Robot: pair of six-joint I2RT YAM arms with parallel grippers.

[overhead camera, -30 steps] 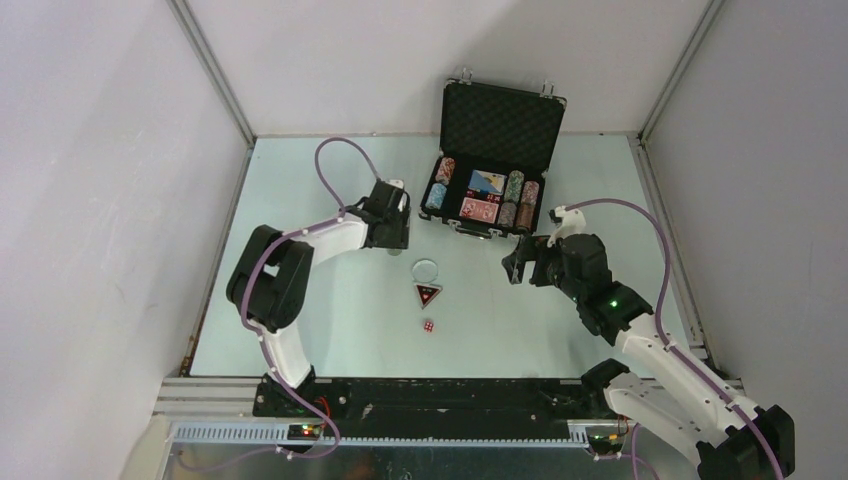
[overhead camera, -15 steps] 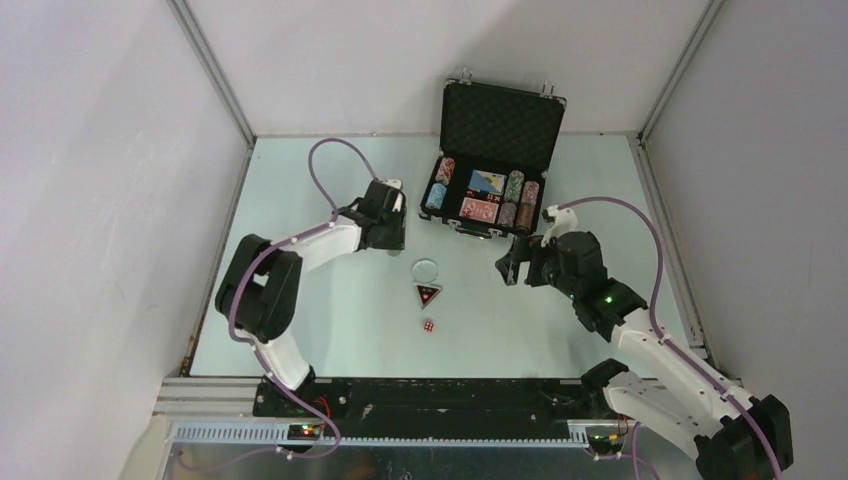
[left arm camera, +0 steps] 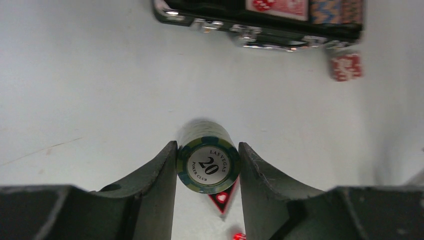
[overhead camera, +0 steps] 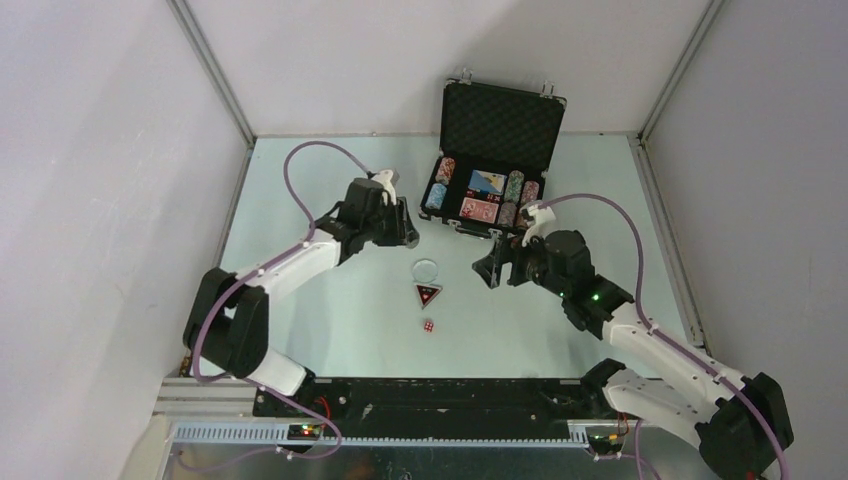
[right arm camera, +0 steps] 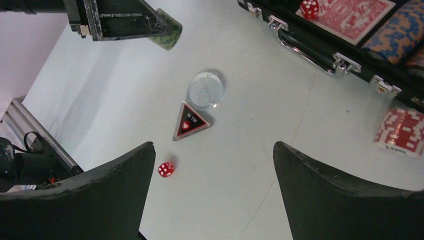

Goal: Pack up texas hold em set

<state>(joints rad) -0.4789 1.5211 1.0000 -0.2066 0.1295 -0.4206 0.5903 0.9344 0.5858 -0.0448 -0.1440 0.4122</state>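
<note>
The black briefcase (overhead camera: 490,200) lies open at the back, with chip stacks and two card decks in its foam tray. My left gripper (left arm camera: 207,146) is shut on a green striped chip stack (left arm camera: 207,167) marked 20 and holds it above the table, left of the case front (left arm camera: 250,27); the top view shows it too (overhead camera: 404,228). My right gripper (right arm camera: 212,146) is open and empty above the table, to the right of a red die (right arm camera: 166,169). A triangular dealer token (right arm camera: 190,121) and a clear round token (right arm camera: 205,90) lie beyond it. A red chip stack (right arm camera: 402,132) lies outside the case.
The case's latches and handle (right arm camera: 310,52) jut toward the tokens. A red die (right arm camera: 309,8) sits on a red card deck (right arm camera: 357,15) inside the case. Grey walls enclose the table on three sides. In the top view, the tokens (overhead camera: 427,280) lie between my two grippers.
My left gripper has risen with the green chip stack. My right gripper has moved left, toward the tokens.
</note>
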